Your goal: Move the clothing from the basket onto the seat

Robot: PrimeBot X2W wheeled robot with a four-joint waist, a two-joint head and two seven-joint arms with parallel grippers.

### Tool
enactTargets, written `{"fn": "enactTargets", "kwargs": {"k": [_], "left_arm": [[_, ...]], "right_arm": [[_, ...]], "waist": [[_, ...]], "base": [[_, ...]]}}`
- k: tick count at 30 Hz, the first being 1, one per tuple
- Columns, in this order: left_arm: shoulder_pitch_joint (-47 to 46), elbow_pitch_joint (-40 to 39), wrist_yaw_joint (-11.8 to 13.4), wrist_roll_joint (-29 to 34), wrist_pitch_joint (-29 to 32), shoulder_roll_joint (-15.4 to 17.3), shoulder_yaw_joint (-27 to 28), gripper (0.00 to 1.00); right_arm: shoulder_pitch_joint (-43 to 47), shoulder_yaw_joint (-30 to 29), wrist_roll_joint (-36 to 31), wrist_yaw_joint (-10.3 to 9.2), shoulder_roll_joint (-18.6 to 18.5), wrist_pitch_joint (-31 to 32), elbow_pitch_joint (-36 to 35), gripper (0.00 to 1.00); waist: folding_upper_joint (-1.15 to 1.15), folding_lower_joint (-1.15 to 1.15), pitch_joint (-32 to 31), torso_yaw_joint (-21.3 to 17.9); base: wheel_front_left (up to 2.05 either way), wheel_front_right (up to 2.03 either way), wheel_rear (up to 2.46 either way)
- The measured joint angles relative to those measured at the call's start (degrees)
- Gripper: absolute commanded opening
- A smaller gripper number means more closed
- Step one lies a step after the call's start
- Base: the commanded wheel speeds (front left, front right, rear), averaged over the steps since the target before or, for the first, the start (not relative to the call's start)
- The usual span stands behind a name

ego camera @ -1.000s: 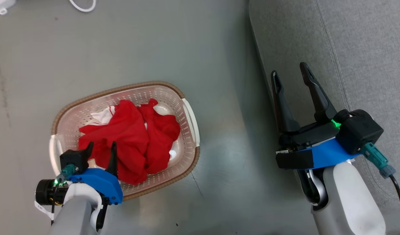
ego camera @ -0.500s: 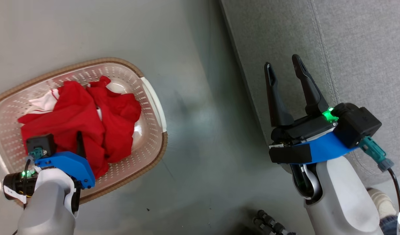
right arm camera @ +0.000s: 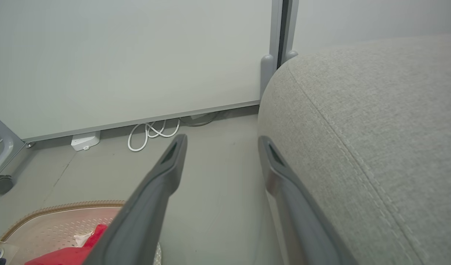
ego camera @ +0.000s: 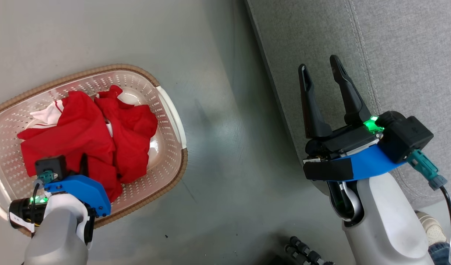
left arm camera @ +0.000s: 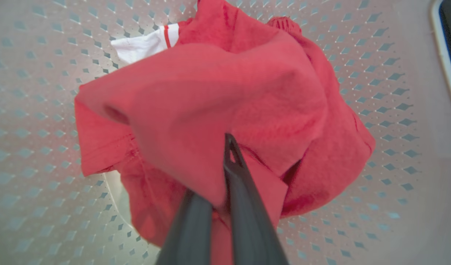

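Clothing (ego camera: pixel 82 132) lies heaped inside the basket (ego camera: pixel 139 79). It is a crumpled bright red mass covering most of the basket bottom. A white part with a red stripe shows at the edge of the heap towards the far basket wall. Perforated cream wall is exposed all round the heap.

The left gripper (ego camera: pixel 82 162) reaches down into the basket from its near side. Its two dark fingers are clenched on a fold of the red fabric. In the left wrist view one finger lies on top of the cloth, and the other is partly covered by the pinched fold.

The basket stands on the grey floor (ego camera: pixel 218 129). A strip of bare floor separates the basket from the seat (ego camera: pixel 376 44), which lies to the right of the basket. The seat is grey woven upholstery with a stitched seam.

The right gripper (ego camera: pixel 319 70) hangs well apart from the basket, over the seat edge that faces the basket. Its fingers are spread wide with nothing between them.

Further from the basket than the right arm, a person's shoe (ego camera: pixel 428 226) rests on the floor. Beyond the basket, a coiled white cable (right arm camera: pixel 153 134) lies at the foot of a pale wall (right arm camera: pixel 137 55).
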Motion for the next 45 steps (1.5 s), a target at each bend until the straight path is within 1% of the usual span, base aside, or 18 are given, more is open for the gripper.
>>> {"fn": "enactTargets", "kwargs": {"k": [8, 15, 20, 28, 32, 34, 37, 41, 45], "left_arm": [[-0.8, 1.8, -1.0, -0.3, -0.9, -0.7, -0.7, 0.0], [-0.7, 2.7, -1.5, -0.9, -1.8, -2.3, -1.5, 0.0], [0.1, 2.7, -2.3, -0.2, -2.0, -4.0, -3.1, 0.0], [1.9, 3.1, -5.1, 3.1, -2.2, -6.4, -9.6, 0.0], [4.0, 1.6, -6.5, 3.0, -2.2, -7.1, -12.8, 0.0], [5.3, -0.3, -7.1, 1.4, -2.2, -7.2, -15.0, 0.0], [7.4, -4.4, -7.5, -3.6, -2.2, -7.1, -19.3, 0.0], [9.1, -10.0, -7.6, -10.0, -1.5, -7.2, -25.6, 0.0], [9.1, -14.2, -7.6, -14.1, -0.3, -7.3, -30.7, 0.0]], "right_arm": [[0.0, 0.0, -0.6, 0.0, 0.0, 0.0, 0.6, 1.0], [0.4, -0.2, -1.5, 0.0, 0.0, 0.0, 2.1, 1.0], [2.0, -1.6, -2.7, 0.0, 0.0, -0.1, 3.9, 1.0], [5.8, -3.0, -5.4, 0.0, 0.1, -0.1, 7.9, 1.0], [9.3, -3.9, -6.2, 0.0, 0.0, 0.9, 9.3, 1.0], [10.7, -4.1, -6.5, 0.0, 0.0, 1.4, 9.4, 1.0], [12.6, -4.3, -6.9, -0.01, 0.0, 2.5, 9.3, 1.0], [15.2, -5.0, -7.3, 0.0, 0.0, 3.9, 8.4, 1.0], [17.6, -5.4, -7.5, 0.0, 0.0, 5.2, 7.2, 1.0]], "waist": [[0.0, -0.01, -1.1, 0.6], [0.0, -0.01, -5.0, 1.3], [0.0, -0.01, -9.4, 2.3], [0.0, -0.01, -19.0, 4.8], [0.0, -0.02, -24.6, 6.5], [0.0, -0.02, -27.5, 7.3], [0.0, -0.02, -31.7, 8.6], [0.0, -0.02, -36.9, 10.4], [0.0, -0.02, -41.0, 12.3]], "base": [[0.0, 0.0, 0.0], [0.0, 0.0, 0.0], [0.0, 0.0, 0.0], [0.0, 0.0, 0.0], [0.0, 0.0, 0.0], [0.0, 0.0, 0.0], [0.0, 0.0, 0.0], [0.0, 0.0, 0.0], [0.0, 0.0, 0.0]]}}
